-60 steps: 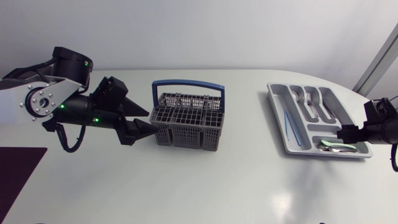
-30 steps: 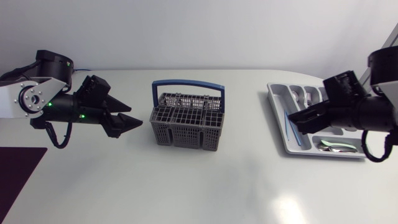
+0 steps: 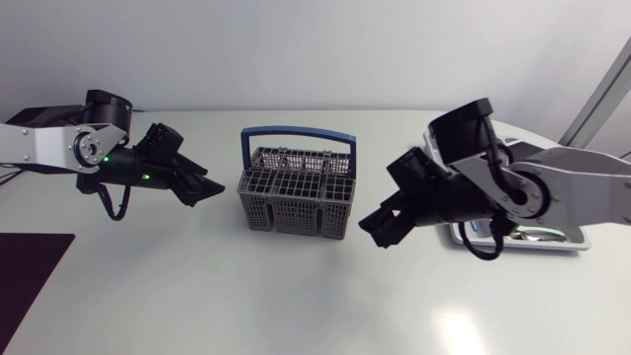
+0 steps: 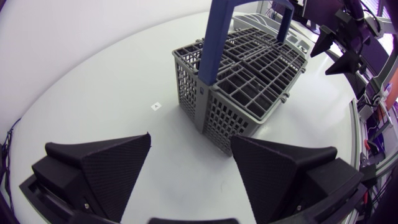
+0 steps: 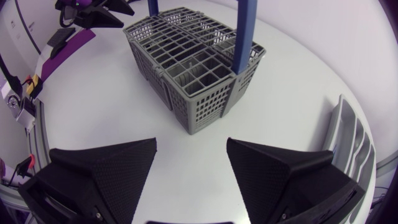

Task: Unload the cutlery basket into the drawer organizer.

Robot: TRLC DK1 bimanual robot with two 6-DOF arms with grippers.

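Observation:
The grey wire cutlery basket (image 3: 296, 195) with a blue handle (image 3: 296, 131) stands mid-table. I cannot make out any cutlery in its compartments. My left gripper (image 3: 209, 189) hovers open just left of the basket, pointing at it. In the left wrist view its empty fingers frame the basket (image 4: 249, 81) from a short way off. My right gripper (image 3: 380, 229) is open and empty off the basket's front right corner, and its wrist view looks down on the basket (image 5: 193, 68). The right arm covers most of the grey drawer organizer (image 3: 577, 243).
A dark purple mat (image 3: 30, 276) lies at the table's front left corner. One end of the organizer (image 5: 348, 143) shows beside the right gripper (image 5: 191, 142). The left gripper (image 4: 190, 138) has bare white tabletop beneath it.
My right arm has swung from the organizer leftward to the basket's right side, its fingers spreading a little. My left gripper has drawn back from the basket's left wall.

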